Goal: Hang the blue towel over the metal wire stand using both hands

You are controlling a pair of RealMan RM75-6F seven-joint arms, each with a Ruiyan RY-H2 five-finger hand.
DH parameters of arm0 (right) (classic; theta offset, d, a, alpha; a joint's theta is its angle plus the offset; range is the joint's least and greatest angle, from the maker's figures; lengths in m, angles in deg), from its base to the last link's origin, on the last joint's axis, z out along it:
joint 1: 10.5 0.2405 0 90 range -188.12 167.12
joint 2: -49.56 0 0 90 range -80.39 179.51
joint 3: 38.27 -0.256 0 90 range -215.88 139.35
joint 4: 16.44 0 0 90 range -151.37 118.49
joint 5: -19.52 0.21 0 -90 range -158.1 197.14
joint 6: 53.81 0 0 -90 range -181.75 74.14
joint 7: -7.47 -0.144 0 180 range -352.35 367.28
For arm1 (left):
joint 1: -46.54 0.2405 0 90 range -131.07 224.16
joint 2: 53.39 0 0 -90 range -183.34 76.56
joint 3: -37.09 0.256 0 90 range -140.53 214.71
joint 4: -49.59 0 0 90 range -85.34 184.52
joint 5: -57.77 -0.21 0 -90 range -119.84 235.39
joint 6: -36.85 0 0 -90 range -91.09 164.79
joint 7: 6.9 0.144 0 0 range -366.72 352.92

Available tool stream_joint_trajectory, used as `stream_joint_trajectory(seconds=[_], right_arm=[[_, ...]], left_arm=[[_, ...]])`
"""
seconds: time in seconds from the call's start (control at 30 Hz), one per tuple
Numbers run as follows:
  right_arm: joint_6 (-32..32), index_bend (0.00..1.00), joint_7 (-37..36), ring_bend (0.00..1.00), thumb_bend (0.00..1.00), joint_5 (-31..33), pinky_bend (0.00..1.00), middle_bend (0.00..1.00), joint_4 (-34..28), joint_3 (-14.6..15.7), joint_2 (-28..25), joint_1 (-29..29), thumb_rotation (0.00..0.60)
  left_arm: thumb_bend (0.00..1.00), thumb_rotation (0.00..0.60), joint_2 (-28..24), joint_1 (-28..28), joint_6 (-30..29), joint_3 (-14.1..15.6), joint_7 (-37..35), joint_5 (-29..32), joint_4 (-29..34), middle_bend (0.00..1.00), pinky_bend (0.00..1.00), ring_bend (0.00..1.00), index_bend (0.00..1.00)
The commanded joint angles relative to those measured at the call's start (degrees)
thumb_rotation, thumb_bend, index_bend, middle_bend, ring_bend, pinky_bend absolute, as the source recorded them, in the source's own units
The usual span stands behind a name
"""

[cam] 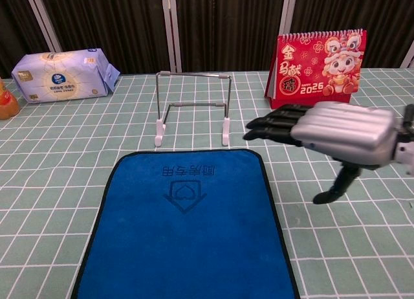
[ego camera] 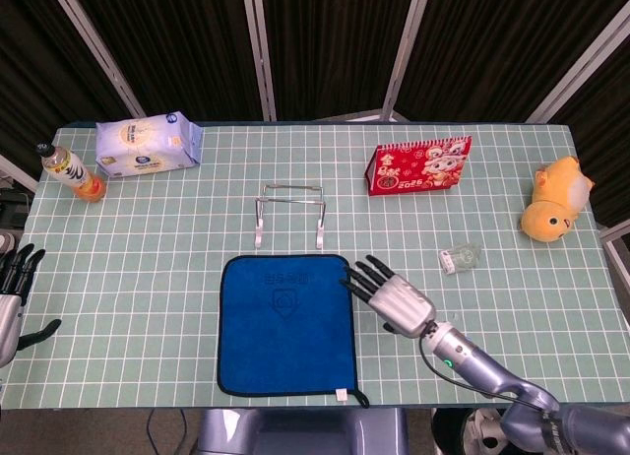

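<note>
The blue towel [ego camera: 285,322] [cam: 187,221] lies flat on the table, black-edged, near the front edge. Just behind it stands the metal wire stand [ego camera: 289,215] [cam: 192,108], upright on white feet and bare. My right hand [ego camera: 392,294] [cam: 330,134] hovers open beside the towel's far right corner, its fingers stretched out toward the towel and stand, holding nothing. My left hand [ego camera: 12,288] shows only at the far left edge of the head view, open and well away from the towel.
A tissue pack [ego camera: 148,146] and a bottle [ego camera: 71,171] sit at the back left. A red calendar [ego camera: 418,164] stands back right of the stand. A small clear packet [ego camera: 460,257] and a yellow plush toy [ego camera: 556,199] lie at the right.
</note>
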Motion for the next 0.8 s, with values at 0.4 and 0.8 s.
stream_joint_trajectory(seconds=[0.4, 0.8], right_arm=[[-2.64, 0.00, -4.56, 0.00, 0.00, -5.89, 0.00, 0.00, 16.78, 1.22, 10.77, 8.82, 0.600], [0.28, 0.00, -6.75, 0.00, 0.00, -6.54, 0.00, 0.00, 18.45, 4.51, 9.56, 8.50, 0.600]], left_arm=[[0.00, 0.600, 0.71, -0.47, 2.11, -0.47, 1.76, 2.77, -0.25, 0.00, 0.00, 0.00, 0.00], [0.00, 0.600, 0.94, -0.60, 2.33, -0.46, 2.38, 2.96, -0.11, 0.00, 0.00, 0.00, 0.00]])
